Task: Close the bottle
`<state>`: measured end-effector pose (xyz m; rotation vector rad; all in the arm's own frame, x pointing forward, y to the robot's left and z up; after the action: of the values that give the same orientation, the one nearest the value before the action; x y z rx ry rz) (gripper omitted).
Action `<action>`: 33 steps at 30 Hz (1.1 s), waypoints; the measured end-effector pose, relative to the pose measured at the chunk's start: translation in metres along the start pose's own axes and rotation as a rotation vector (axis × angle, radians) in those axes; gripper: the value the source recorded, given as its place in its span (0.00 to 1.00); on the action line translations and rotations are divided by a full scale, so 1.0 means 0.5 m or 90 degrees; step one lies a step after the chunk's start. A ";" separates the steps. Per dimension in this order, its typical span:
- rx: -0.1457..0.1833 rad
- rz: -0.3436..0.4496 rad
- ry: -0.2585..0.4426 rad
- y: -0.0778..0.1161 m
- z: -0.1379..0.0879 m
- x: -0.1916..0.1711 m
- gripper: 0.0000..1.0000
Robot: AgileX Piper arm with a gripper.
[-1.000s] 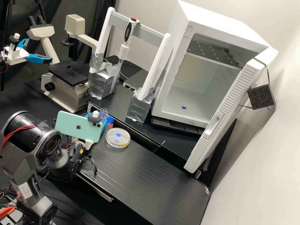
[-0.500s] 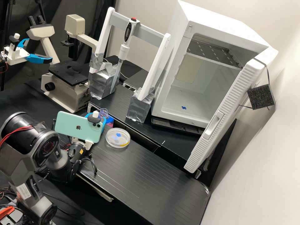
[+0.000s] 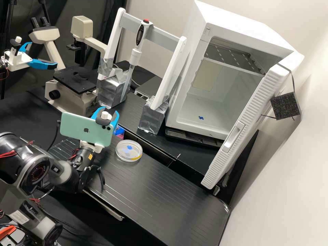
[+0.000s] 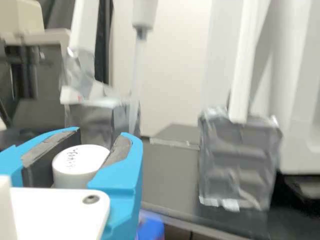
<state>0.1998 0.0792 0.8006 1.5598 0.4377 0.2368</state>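
In the high view my gripper [image 3: 108, 111] is above the bench's far left part, its blue fingers showing over the top edge of the mint-green phone mounted on the arm. Seen from the wrist, the gripper [image 4: 103, 134] is shut on a round white cap [image 4: 81, 159] with handwriting on its top. The dark pads sit against two sides of the cap. The bottle's body is hidden behind the gripper and phone in the high view, so I cannot tell how the cap stands to it.
A blue and pink object [image 3: 119, 131] lies just below the fingers, near a clear dish [image 3: 128, 150]. Behind stand a pipette stand with foil-wrapped feet [image 3: 152, 117], a microscope [image 3: 73, 95] and a white cabinet [image 3: 205, 112] with its door open.
My gripper has risen, with its fingers now higher above the phone's edge, and the arm's joints have shifted left. The clear round rim seen beside the fingers earlier is now covered.
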 end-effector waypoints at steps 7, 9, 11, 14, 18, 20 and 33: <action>-0.001 -0.014 -0.014 0.001 -0.005 0.056 0.00; -0.001 -0.018 -0.025 0.000 -0.002 0.066 0.00; -0.004 -0.014 -0.037 0.002 0.003 0.077 0.00; -0.001 -0.016 -0.053 0.000 0.010 0.089 0.00; 0.003 -0.023 -0.068 -0.003 0.019 0.101 0.00; 0.005 -0.030 -0.073 -0.008 0.022 0.106 0.00; 0.012 -0.065 -0.097 -0.034 0.040 0.113 0.00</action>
<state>0.2568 0.0843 0.7763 1.5566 0.3986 0.0350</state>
